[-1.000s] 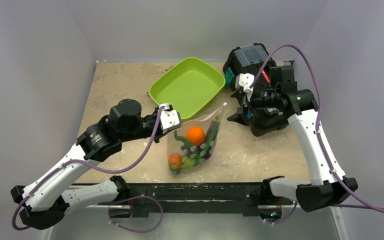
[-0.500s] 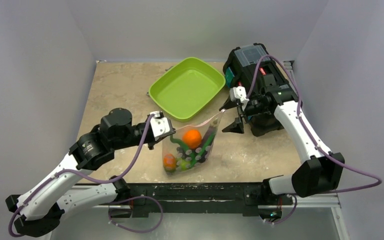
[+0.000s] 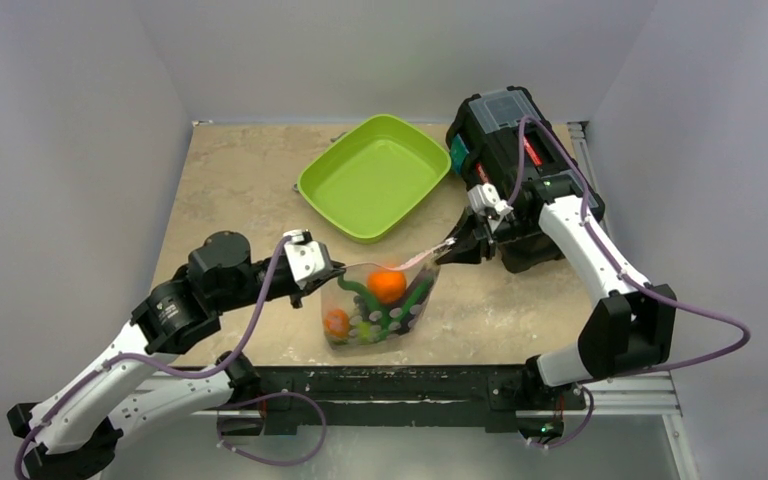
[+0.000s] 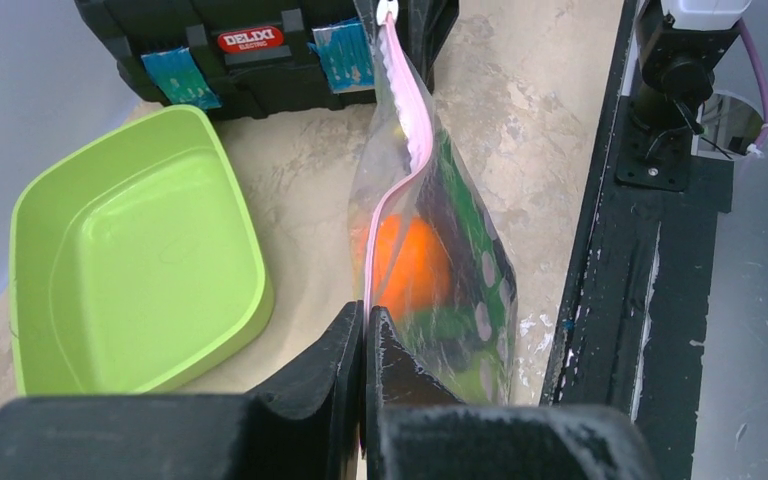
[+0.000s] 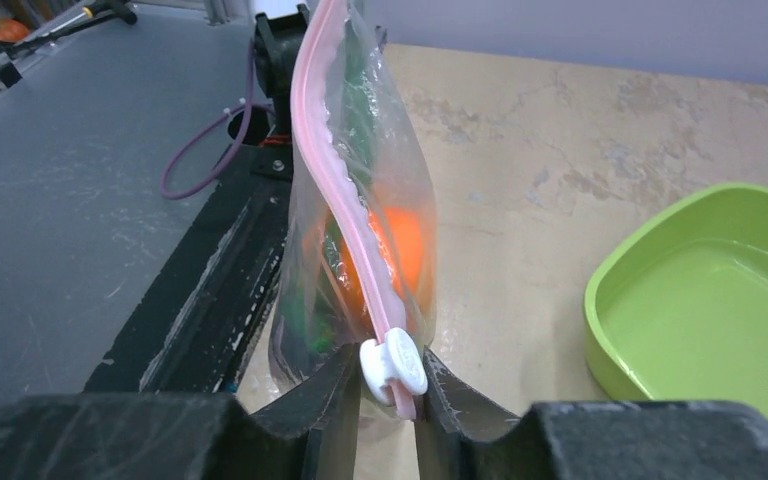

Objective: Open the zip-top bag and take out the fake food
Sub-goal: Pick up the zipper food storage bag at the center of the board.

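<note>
While pinching a corner of the zip-top bag [image 4: 415,190] in the left gripper [image 4: 364,332], is just closing the right gripper [image 5: 390,382] on the white slider [image 5: 393,362]; ready to unzip toward the fake food [image 3: 388,285].

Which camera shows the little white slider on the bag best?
The right wrist view: the slider sits close up between the right fingers. The left wrist view shows it tiny at the top edge; in the top view it is too small to tell.
</note>
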`<action>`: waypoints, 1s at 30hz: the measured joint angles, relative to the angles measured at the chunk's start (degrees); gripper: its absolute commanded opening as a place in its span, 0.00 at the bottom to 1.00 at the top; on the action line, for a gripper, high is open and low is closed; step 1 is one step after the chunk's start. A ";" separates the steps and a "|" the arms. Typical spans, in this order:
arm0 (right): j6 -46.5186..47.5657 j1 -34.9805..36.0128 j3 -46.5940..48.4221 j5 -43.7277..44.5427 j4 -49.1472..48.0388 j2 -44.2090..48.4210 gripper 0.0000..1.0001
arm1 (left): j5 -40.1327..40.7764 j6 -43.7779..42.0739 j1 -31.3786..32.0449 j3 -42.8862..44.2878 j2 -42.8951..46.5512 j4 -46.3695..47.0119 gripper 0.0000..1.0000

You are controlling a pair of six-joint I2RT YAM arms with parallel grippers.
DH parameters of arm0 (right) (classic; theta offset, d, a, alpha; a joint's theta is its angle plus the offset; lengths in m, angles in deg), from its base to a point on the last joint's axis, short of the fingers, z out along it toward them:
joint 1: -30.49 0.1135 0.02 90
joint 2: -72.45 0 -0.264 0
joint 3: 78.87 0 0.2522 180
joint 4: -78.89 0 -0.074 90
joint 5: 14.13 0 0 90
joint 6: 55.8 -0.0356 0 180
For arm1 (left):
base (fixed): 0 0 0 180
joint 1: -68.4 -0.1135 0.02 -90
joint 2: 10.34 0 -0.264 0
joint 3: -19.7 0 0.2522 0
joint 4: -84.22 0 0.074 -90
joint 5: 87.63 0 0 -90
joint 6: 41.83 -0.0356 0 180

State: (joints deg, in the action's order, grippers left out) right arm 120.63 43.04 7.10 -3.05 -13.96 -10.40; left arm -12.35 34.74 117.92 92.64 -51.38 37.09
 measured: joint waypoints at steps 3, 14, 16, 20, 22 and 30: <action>0.87 0.09 0.00 -0.72 1.03 -0.02 0.00 | 0.17 0.70 0.00 -0.52 0.57 0.42 0.00; -7.63 0.17 0.98 -1.14 -1.81 3.85 0.00 | 0.74 3.15 -0.13 -0.85 2.29 0.74 0.30; -15.30 0.17 0.94 0.28 -7.06 6.95 0.00 | 0.26 4.42 -0.26 -0.85 3.28 0.68 0.48; -30.03 0.24 -0.07 3.89 -18.73 13.29 0.00 | -0.15 6.93 -0.26 -0.85 5.57 0.68 0.76; -35.41 0.20 -0.22 6.08 -22.69 15.45 0.00 | -0.17 7.98 -0.28 -0.85 6.67 0.66 0.84; -45.20 -2.23 1.40 13.92 -27.78 17.09 0.00 | 2.01 10.43 -0.28 0.07 9.09 -2.64 0.94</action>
State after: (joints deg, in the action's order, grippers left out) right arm 75.43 40.81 8.50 10.88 -41.74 6.69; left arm -10.34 45.17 117.63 92.70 -42.29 34.45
